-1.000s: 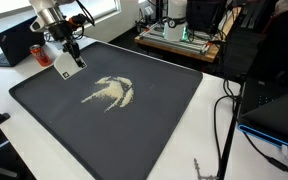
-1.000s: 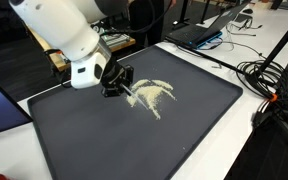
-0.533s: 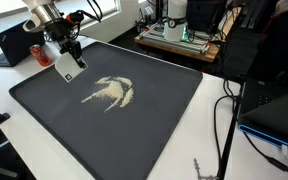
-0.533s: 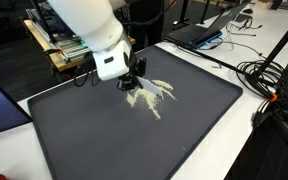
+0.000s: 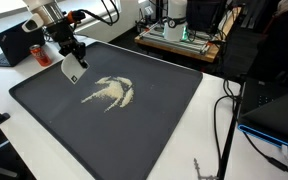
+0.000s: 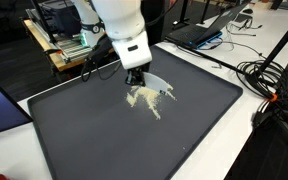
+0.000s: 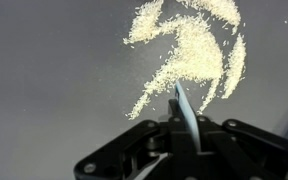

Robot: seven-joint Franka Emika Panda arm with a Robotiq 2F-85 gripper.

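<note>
Carrying everything: the white tabletop (image 5: 184, 150), pale and broad under the whole scene.
Mat: a large dark grey rectangular mat with a raised rim (image 5: 44, 118) lies flat on the tabletop and covers most of it.
Grains: a splayed patch of pale sandy grains (image 5: 111, 91) sits near the mat's middle; my wrist view shows it as curved streaks (image 7: 189, 55).
My claw: my claw (image 5: 70, 52) is pinched tight on a thin white flat card.
Card: the card (image 5: 74, 68) hangs below my fingers, tilted, over the mat beside the grains; I cannot tell whether its edge touches the mat.
</note>
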